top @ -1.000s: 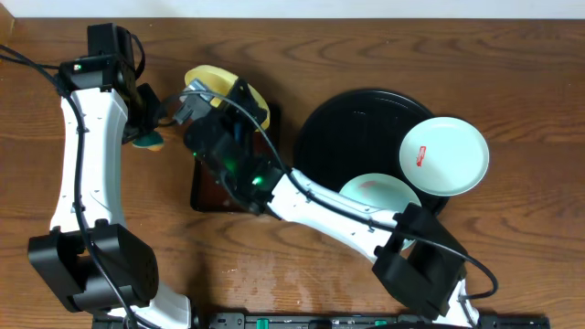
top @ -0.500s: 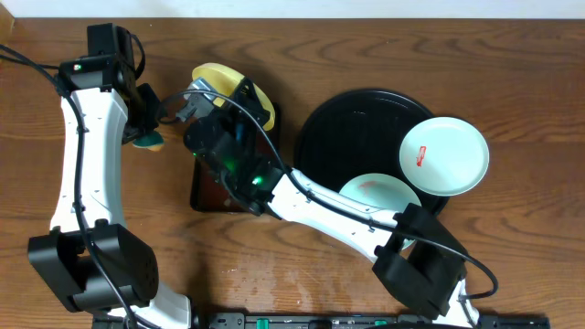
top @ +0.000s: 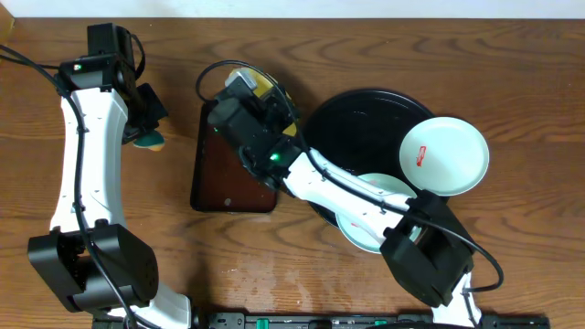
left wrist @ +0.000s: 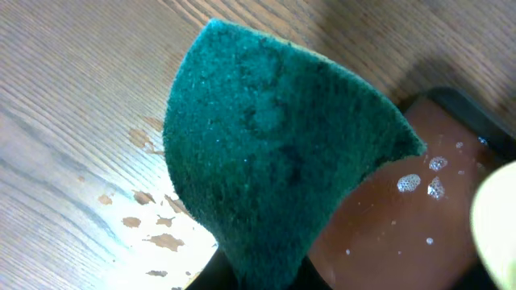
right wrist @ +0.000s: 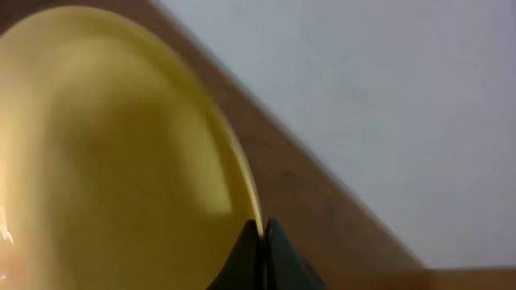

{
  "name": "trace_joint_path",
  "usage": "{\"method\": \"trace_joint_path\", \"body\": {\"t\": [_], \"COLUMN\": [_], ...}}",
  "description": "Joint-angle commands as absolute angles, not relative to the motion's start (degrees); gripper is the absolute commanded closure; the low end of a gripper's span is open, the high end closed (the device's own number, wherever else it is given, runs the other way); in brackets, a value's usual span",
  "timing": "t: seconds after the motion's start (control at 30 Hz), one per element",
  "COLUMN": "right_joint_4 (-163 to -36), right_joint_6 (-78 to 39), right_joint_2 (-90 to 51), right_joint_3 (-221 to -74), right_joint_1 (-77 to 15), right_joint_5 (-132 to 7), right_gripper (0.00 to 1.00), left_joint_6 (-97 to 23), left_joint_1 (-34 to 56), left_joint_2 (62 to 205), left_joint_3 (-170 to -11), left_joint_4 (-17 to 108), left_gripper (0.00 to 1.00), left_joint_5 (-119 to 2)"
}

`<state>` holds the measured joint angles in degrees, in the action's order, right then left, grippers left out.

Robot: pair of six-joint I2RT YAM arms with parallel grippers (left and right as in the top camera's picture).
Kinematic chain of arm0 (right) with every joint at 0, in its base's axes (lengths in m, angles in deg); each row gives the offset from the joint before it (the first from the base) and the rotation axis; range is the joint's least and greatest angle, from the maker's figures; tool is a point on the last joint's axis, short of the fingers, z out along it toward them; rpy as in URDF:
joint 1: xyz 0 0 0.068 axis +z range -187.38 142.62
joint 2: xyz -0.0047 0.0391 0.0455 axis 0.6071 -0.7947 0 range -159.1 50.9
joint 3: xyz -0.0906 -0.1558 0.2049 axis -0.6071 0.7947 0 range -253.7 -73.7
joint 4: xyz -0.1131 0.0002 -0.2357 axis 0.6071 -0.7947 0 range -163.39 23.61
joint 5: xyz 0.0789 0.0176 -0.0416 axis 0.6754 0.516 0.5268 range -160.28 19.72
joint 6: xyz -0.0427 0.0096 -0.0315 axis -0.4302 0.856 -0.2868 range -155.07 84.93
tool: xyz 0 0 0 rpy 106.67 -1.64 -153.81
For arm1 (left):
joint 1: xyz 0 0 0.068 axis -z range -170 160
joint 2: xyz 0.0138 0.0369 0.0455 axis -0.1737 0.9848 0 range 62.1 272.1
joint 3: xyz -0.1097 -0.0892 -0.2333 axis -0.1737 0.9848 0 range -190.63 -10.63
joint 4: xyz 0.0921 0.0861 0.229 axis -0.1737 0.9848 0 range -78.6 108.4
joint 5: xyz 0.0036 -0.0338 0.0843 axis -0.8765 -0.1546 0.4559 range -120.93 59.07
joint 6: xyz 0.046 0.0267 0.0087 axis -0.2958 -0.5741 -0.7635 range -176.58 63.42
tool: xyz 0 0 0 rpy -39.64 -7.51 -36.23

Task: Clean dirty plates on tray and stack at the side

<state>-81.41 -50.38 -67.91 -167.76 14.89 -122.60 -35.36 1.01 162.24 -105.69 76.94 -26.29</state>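
Green scouring pad [left wrist: 274, 161] sits clenched in the left gripper [top: 146, 132], out over bare wood just left of the brown rectangular tray [top: 228, 174]. The yellow plate [right wrist: 105, 161] lies to the pad's right, across that tray's far end, pinched by its rim in the closed right gripper [right wrist: 262, 242] near the black tray [top: 366, 119]. To my eye, that sideways gap must close before any scrubbing.

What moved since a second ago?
The right claw, shut on the yellow plate, swung right, off the brown tray toward the black tray. The left claw stayed put, holding the green sponge. The smeared pale plate and the other pale plate did not move.
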Motion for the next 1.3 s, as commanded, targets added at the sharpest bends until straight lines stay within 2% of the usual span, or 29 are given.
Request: {"method": "trace_joint_path", "body": {"t": [0.0, 0.23, 0.37, 0.57, 0.67, 1.0, 1.27], "right_joint_4": [-85.72, -91.05, -97.78, -112.41, -115.36, -118.09, -114.64], "right_joint_6": [-35.85, -22.86, -20.46, -20.33, -20.24, -18.34, -18.36], "right_joint_2": [-61.92, -53.72, -51.71, -51.64, -51.64, -51.78, -51.8], "right_joint_3": [-168.52, -168.52, -168.52, -168.52, -168.52, -166.18, -156.68], "right_joint_1": [12.1, -1.65, -12.73, -31.27, -40.6, -66.46, -78.83], "right_joint_5": [-106.97, -74.88, -65.81, -64.65, -63.3, -62.55, -62.53], "right_gripper": [0.99, 0.99, 0.99, 0.99, 0.99, 0.99, 0.99], "left_joint_6": [-34.58, -34.58, -34.58, -34.1, -33.31, -33.31, -33.31], "left_joint_1": [0.81, 0.85, 0.85, 0.85, 0.88, 0.88, 0.96], "left_joint_2": [162.09, 162.09, 162.09, 162.09, 162.09, 162.09, 162.09], "left_joint_3": [-105.21, -105.17, -105.08, -104.8, -104.8, -104.8, -104.8], "left_joint_4": [76.94, 77.07, 77.14, 76.96, 76.88, 76.96, 76.9], "left_gripper": [0.92, 0.92, 0.92, 0.92, 0.92, 0.92, 0.92], "left_joint_5": [-25.98, -25.98, -25.98, -25.98, -25.98, -25.98, -25.98]}}
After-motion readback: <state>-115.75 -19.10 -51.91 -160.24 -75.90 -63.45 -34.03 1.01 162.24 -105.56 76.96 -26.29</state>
